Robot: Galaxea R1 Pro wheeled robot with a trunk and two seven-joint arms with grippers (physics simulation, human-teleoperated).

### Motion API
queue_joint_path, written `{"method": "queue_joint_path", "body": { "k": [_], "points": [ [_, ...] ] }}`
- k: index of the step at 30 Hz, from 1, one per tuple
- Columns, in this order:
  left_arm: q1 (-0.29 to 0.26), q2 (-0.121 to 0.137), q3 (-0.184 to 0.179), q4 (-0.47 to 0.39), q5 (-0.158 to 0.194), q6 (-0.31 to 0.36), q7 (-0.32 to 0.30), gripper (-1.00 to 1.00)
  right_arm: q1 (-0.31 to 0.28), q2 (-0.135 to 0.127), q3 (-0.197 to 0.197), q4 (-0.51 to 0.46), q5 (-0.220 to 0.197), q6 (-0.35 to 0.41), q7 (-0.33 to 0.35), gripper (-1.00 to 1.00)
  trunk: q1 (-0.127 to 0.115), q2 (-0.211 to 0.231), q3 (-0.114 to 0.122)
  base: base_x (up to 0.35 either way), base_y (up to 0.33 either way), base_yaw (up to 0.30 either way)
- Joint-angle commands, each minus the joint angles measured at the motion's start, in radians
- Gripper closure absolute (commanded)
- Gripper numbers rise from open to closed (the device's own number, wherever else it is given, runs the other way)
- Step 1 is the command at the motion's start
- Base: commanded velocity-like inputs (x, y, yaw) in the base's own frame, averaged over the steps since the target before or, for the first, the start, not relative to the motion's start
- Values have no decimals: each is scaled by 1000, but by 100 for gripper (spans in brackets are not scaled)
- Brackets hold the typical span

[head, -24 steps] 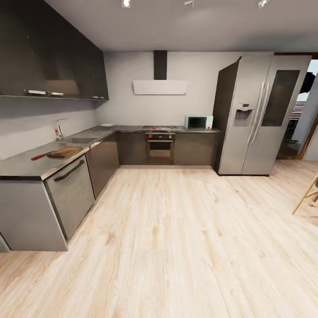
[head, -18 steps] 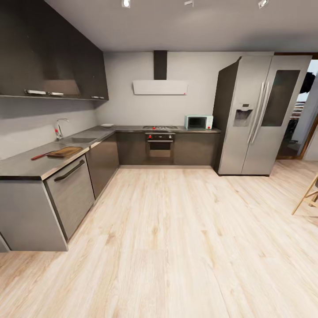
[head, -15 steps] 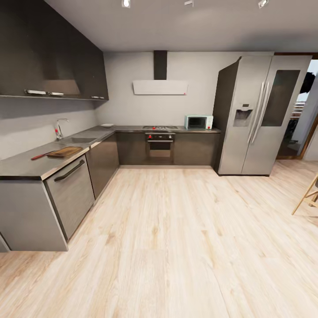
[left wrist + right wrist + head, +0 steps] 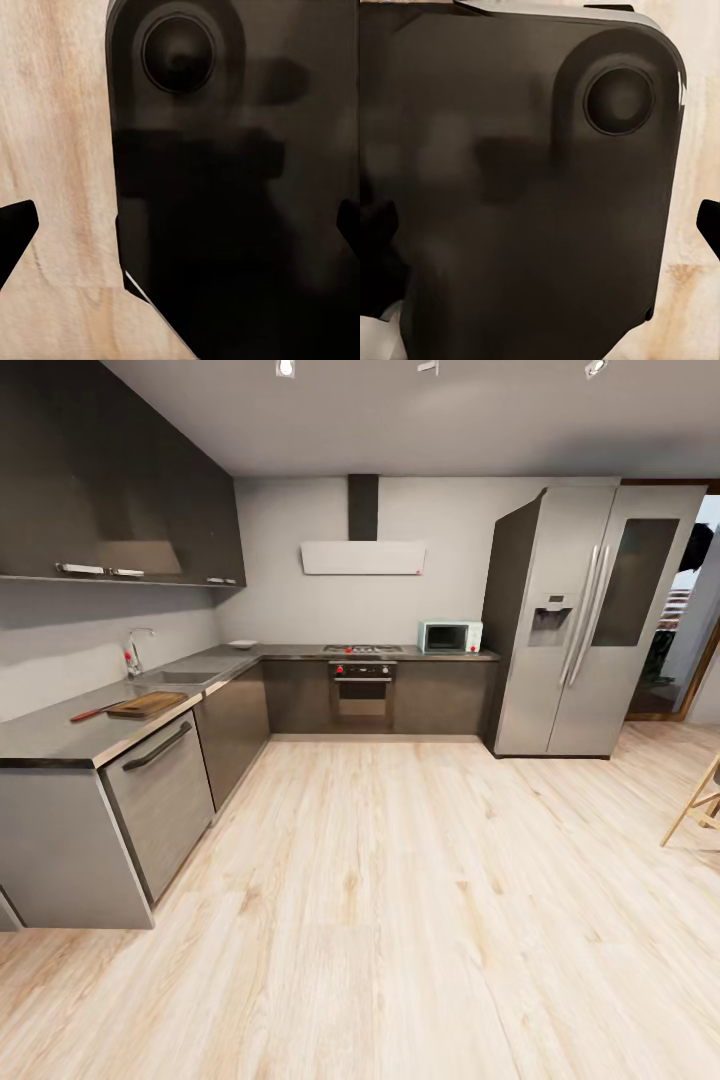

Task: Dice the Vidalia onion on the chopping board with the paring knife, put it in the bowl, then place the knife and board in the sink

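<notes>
The robot is standing well apart from the long grey bench [image 4: 60,735]. The dark-brown wooden chopping board [image 4: 147,705] is lying at about ten o'clock, the slim red-handled paring knife [image 4: 95,712] just beside it, the steel sink [image 4: 180,679] beyond. Both jaws are standing apart over pale wooden floor [image 4: 400,900]

A steel fridge [image 4: 590,620] stands beside a mint microwave [image 4: 449,636] and oven [image 4: 362,690].
</notes>
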Motion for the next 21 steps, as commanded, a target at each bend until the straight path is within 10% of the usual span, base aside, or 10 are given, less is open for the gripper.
{"method": "queue_joint_path", "body": {
  "k": [1,21],
  "points": [
    [0,-1,0,0,1,0,0,-100,0,1,0,0,0,0,0,-100,0,0,-1,0,0,0],
    [-1,-4,3,-20,1,-1,0,-100,0,2,-2,-4,0,-138,0,-100,0,0,-1,0,0,0]
  ]
}}
